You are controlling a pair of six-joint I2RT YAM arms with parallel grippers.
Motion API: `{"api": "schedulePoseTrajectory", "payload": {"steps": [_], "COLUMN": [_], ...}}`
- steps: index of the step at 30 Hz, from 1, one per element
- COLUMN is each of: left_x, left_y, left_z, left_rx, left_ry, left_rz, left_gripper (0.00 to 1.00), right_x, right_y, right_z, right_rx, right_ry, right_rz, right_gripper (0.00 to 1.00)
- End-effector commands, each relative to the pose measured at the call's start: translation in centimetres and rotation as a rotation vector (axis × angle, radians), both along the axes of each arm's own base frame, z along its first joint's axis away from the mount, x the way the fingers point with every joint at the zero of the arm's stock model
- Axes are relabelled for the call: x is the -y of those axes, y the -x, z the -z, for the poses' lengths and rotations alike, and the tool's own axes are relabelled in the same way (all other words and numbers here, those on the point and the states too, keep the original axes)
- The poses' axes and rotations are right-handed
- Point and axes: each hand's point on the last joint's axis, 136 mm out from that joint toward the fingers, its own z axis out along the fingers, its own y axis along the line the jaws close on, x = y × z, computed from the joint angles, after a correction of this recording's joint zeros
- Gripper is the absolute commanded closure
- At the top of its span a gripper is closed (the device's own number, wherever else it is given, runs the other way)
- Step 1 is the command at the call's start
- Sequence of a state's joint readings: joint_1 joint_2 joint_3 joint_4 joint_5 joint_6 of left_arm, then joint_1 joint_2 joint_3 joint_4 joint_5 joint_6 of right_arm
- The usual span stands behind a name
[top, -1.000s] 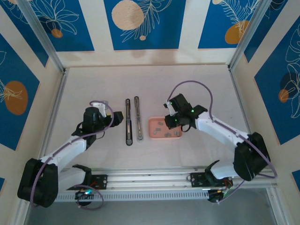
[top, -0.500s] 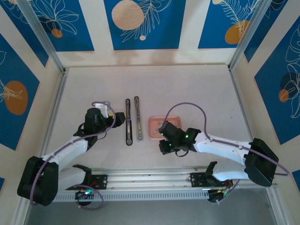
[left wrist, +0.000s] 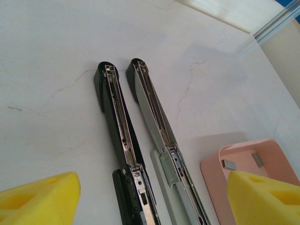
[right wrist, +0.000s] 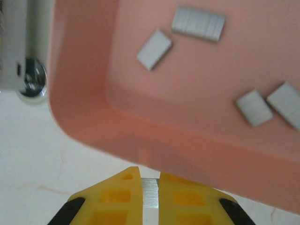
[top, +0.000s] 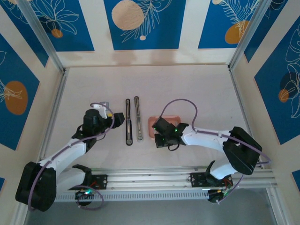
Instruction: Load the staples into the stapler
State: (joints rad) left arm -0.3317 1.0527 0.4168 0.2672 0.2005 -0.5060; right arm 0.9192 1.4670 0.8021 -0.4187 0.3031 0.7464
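Note:
Two long staplers lie opened flat side by side left of centre, a black one [left wrist: 117,126] and a light grey one [left wrist: 154,112], metal channels up. My left gripper [top: 117,118] sits just left of them, open, yellow fingertips [left wrist: 40,197] wide apart. Several staples [right wrist: 198,22] lie loose in the pink tray [right wrist: 140,136]. My right gripper [right wrist: 150,194] hovers at the tray's near left corner [top: 160,139], shut on one small grey staple strip [right wrist: 150,190] held between its yellow pads.
The pink tray [top: 152,123] sits just right of the staplers, partly covered by my right arm. A round metal end of one stapler [right wrist: 32,82] shows beside the tray's left wall. Aluminium rails run along the table's sides and near edge.
My right gripper has drawn back from over the tray toward its near left corner and swung toward the staplers. The left gripper has barely shifted.

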Motion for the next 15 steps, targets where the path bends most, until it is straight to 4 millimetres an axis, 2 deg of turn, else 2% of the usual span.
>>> {"api": "schedulePoseTrajectory", "payload": {"steps": [1,5,8,15], "left_x": [-0.3,-0.6,-0.9,-1.7], "left_y": [0.5,0.7,0.8,1.1], "left_z": [0.3,0.3,0.2,0.3], "left_rx": [0.009,0.013,0.021,0.011], "left_ry": [-0.036,-0.039,-0.041,-0.044], "left_rz": [0.001,-0.016,-0.03,-0.072], "left_gripper": [0.18,0.18,0.18,0.17], "right_x": [-0.2,-0.1,-0.9,-4.3], "right_y": [-2.8,-4.9,-6.0,-5.0], "right_z": [-1.1,-1.3,-2.4,-5.6], "right_rx": [0.075,0.103,0.139,0.215], "right_ry": [0.014,0.035,0.022,-0.036], "right_rz": [0.037,0.053,0.033,-0.006], "right_gripper": [0.89,0.89,0.89,0.89]}}
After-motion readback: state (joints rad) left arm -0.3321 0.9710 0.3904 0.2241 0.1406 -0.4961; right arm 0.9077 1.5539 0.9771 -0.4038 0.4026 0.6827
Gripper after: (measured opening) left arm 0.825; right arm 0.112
